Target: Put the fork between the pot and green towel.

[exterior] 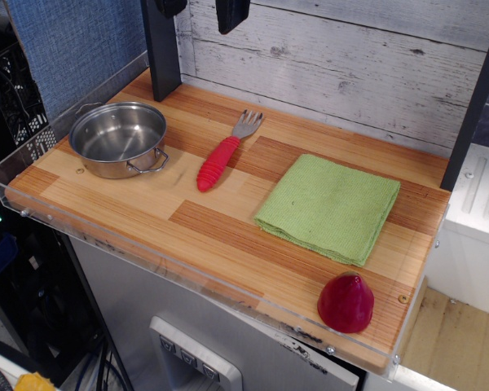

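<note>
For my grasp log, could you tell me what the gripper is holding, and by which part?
Nothing: the gripper hangs empty above the table, and the fork lies untouched.

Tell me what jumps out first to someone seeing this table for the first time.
The fork with its bright red handle lies mid-table, between the shiny steel pot at the left and the green towel at the right. A dark red dome-shaped object sits alone at the front right corner.
</note>
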Tool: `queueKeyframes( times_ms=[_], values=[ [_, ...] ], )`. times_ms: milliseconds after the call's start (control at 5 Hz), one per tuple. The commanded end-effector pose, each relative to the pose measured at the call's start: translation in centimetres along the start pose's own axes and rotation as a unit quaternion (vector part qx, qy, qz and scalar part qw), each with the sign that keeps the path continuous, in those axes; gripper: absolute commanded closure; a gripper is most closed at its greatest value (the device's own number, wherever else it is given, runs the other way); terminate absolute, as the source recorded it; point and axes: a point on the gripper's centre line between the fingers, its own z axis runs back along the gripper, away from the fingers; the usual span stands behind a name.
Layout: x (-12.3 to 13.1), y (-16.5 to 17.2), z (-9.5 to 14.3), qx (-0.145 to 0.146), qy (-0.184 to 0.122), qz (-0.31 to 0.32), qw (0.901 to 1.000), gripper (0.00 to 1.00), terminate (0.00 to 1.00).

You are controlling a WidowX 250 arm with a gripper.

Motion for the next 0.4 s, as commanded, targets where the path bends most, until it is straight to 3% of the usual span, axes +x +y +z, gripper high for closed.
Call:
queueKeyframes(
  times_ms=[0,200],
  values=[
    [-0.64,-0.03,1.31,0.006,-0.023,0.000,0.9997,0.00,0.00],
    [-0.64,-0.03,1.31,0.006,-0.023,0.000,0.9997,0.00,1.00]
  ],
)
